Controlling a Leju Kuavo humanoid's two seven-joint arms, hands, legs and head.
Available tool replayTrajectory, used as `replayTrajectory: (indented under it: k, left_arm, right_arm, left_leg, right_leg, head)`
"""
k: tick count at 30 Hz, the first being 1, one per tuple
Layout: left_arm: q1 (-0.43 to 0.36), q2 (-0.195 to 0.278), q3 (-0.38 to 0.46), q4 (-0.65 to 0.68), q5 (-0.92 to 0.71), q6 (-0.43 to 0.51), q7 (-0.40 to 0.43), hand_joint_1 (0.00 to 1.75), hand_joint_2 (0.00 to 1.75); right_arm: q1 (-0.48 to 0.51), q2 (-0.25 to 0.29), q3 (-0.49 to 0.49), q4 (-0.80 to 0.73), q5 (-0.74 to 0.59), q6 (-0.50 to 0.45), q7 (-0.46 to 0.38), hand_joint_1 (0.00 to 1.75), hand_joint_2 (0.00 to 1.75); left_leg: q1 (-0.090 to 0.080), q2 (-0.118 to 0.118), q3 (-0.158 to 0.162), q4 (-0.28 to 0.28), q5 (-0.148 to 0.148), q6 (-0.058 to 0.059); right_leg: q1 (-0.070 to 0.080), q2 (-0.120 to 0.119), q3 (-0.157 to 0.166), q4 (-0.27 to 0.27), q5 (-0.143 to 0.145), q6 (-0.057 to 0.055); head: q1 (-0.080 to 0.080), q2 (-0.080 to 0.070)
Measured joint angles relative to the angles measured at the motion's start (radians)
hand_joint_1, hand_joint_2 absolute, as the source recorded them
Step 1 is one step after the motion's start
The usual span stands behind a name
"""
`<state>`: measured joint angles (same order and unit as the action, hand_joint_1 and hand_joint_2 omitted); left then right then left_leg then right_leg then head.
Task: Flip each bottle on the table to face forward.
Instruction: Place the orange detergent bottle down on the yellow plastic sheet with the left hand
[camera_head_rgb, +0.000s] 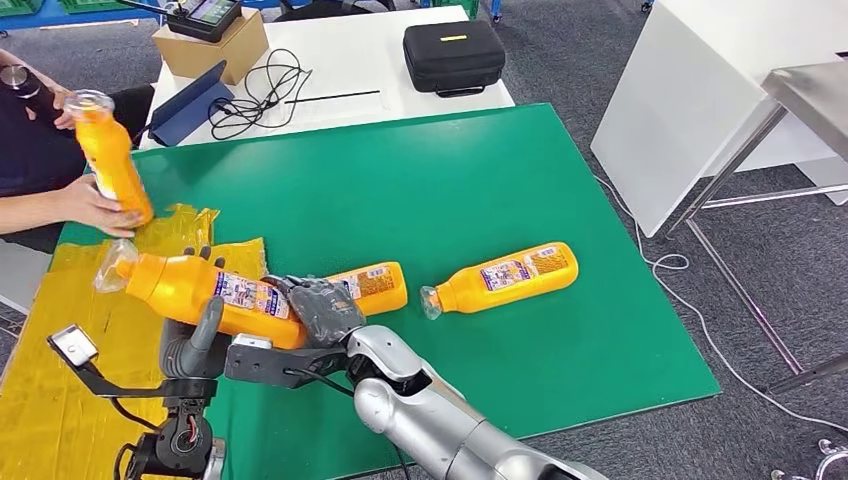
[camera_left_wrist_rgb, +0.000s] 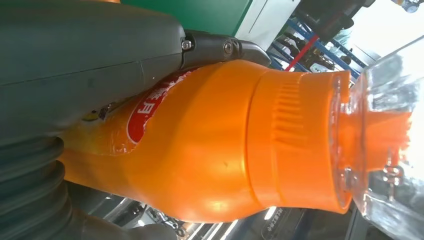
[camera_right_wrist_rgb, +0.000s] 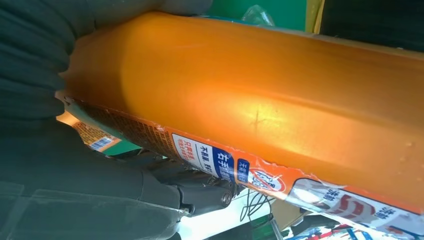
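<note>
bottles of orange liquid occupy a green table (camera_head_rgb: 560, 180). both hands hold one of them, the held bottle (camera_head_rgb: 200, 288), which lies almost level above the table's near left part, its clear cap (camera_head_rgb: 108, 268) pointing to the robot's left and tilted slightly up. left hand (camera_head_rgb: 196, 335) comes up from below at the bottle's neck end, its grey thumb (camera_head_rgb: 208, 322) raised against the near side and its dark fingertips (camera_head_rgb: 198, 255) showing over the far side. right hand (camera_head_rgb: 322, 308) wraps the base end of the same bottle, its dark fingers closed over the label; the silver forearm (camera_head_rgb: 440, 420) runs back toward the lower edge of the head view, bent at the wrist. in the left wrist view the orange shoulder and ribbed collar of the bottle press against the hand's grey cover (camera_left_wrist_rgb: 75, 55). in the right wrist view the bottle's side and the label's edge (camera_right_wrist_rgb: 240, 167) lie across the palm.

second bottle (camera_head_rgb: 375, 285) lies flat on the table just behind the right hand, partly hidden by it. third bottle (camera_head_rgb: 505, 276) lies flat to the right, apart from the others, cap toward the robot's left, label up. person's hands (camera_head_rgb: 95, 205) at the left edge grip a fourth bottle (camera_head_rgb: 108, 155) upright over a yellow sheet (camera_head_rgb: 60, 380). white table (camera_head_rgb: 340, 70) beyond carries a black case (camera_head_rgb: 453, 55), a cardboard box (camera_head_rgb: 212, 48) and cables (camera_head_rgb: 255, 95).
</note>
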<state>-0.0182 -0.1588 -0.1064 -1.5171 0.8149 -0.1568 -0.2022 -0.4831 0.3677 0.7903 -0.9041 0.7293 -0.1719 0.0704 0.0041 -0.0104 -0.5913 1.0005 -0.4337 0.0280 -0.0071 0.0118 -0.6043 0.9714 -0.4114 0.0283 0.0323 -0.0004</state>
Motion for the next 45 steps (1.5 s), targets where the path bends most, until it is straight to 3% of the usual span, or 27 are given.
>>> replayTrajectory:
  k: [13,14,17,18,21,22,24,25,26,28,33,37,41,45]
  left_arm:
    - [0.044,0.0,0.043,-0.03,-0.019,0.01,-0.009,0.0,1.75]
    - [0.049,0.0,0.046,-0.032,-0.019,0.009,-0.01,0.36,1.75]
    - [0.06,0.0,0.05,-0.037,-0.02,0.008,-0.011,1.67,1.75]
    - [0.063,0.0,0.05,-0.039,-0.02,0.008,-0.012,1.75,1.75]
    - [0.072,0.0,0.053,-0.041,-0.021,0.011,-0.015,1.75,1.75]
    - [0.076,0.0,0.054,-0.042,-0.021,0.011,-0.018,1.75,1.75]
    - [0.083,0.0,0.056,-0.043,-0.021,0.012,-0.025,1.75,1.75]
    - [0.085,0.0,0.057,-0.043,-0.021,0.012,-0.029,1.75,1.75]
    - [0.087,0.0,0.058,-0.044,-0.021,0.013,-0.033,1.75,1.75]
    - [0.089,0.0,0.062,-0.047,-0.023,0.017,-0.042,1.75,1.75]
    - [0.103,-0.001,0.089,-0.07,-0.047,0.039,-0.07,1.75,1.75]
    - [0.153,-0.005,0.146,-0.133,-0.079,0.065,-0.096,1.75,1.75]
    - [0.18,-0.014,0.228,-0.198,-0.273,0.17,-0.164,1.75,1.75]
    - [0.176,-0.017,0.292,-0.245,-0.449,0.275,-0.217,1.75,1.75]
  right_arm:
    - [0.044,-0.002,0.05,-0.075,0.101,0.027,0.016,1.75,1.75]
    - [0.047,-0.003,0.052,-0.081,0.101,0.031,0.016,1.75,1.75]
    - [0.051,-0.004,0.057,-0.086,0.099,0.037,0.017,1.75,1.75]
    - [0.052,-0.005,0.058,-0.086,0.098,0.038,0.017,1.75,1.75]
    - [0.056,-0.007,0.058,-0.086,0.096,0.041,0.015,1.75,1.75]
    - [0.058,-0.008,0.058,-0.085,0.095,0.041,0.014,1.51,1.75]
    - [0.063,-0.009,0.058,-0.083,0.091,0.039,0.007,0.63,1.75]
    - [0.065,-0.01,0.058,-0.081,0.089,0.035,0.001,0.2,1.31]
    - [0.067,-0.01,0.058,-0.079,0.089,0.029,-0.007,0.0,0.87]
    - [0.075,-0.012,0.06,-0.076,0.085,0.012,-0.025,0.0,0.0]
    - [0.103,-0.023,0.054,-0.078,0.016,-0.022,-0.078,0.0,0.0]
    - [0.105,-0.027,0.039,-0.079,-0.093,-0.053,-0.166,0.0,0.0]
    - [0.12,-0.041,0.001,-0.123,-0.194,-0.138,-0.221,0.0,0.0]
    - [0.142,-0.067,-0.049,-0.206,-0.226,-0.156,-0.23,0.0,0.0]
  left_leg:
    - [0.0,0.0,-0.001,0.0,0.0,0.0]
    - [0.0,0.0,-0.001,0.0,0.0,0.0]
    - [0.0,0.0,-0.001,0.0,0.0,0.0]
    - [0.0,0.0,-0.001,0.0,0.0,0.0]
    - [0.0,0.0,-0.001,0.0,0.0,0.0]
    - [0.0,0.0,-0.001,0.0,0.0,0.0]
    - [0.0,0.0,-0.001,0.0,0.0,0.0]
    - [0.0,0.0,-0.001,0.0,0.0,0.0]
    - [0.0,0.0,-0.001,0.0,0.0,0.0]
    - [0.0,0.0,-0.001,0.0,0.0,0.0]
    - [0.0,0.0,-0.002,0.0,0.0,0.0]
    - [0.0,0.002,-0.002,0.0,-0.001,-0.001]
    - [0.0,-0.001,-0.003,0.0,0.0,-0.001]
    - [0.0,0.0,-0.003,0.0,0.0,-0.001]
  right_leg:
    - [0.0,0.0,-0.001,0.0,0.0,0.0]
    - [0.0,0.0,-0.001,0.0,0.0,0.0]
    - [0.0,0.0,-0.001,0.0,0.0,0.0]
    - [0.0,0.0,-0.001,0.0,0.0,0.0]
    - [0.0,0.0,-0.001,0.0,0.0,0.0]
    - [0.0,0.0,-0.001,0.0,0.0,0.0]
    - [0.0,0.0,-0.001,0.0,0.0,0.0]
    - [0.0,0.0,-0.001,0.0,0.0,0.0]
    - [0.0,0.0,-0.001,0.0,0.0,0.0]
    - [0.0,0.0,-0.001,0.0,0.0,0.0]
    - [0.0,0.0,-0.001,0.0,0.0,0.0]
    - [0.0,0.001,-0.003,0.0,0.0,0.0]
    - [0.0,-0.001,-0.003,0.0,0.0,0.0]
    - [0.0,0.0,-0.003,0.0,0.0,0.0]
  head:
    - [0.0,0.0]
    - [0.0,0.0]
    - [0.0,0.0]
    - [0.0,0.0]
    - [0.0,0.0]
    - [0.0,0.0]
    - [0.0,0.0]
    - [0.0,0.0]
    - [0.0,0.0]
    - [0.0,0.0]
    - [0.0,0.0]
    - [0.0,0.0]
    - [0.0,0.0]
    - [0.0,0.0]
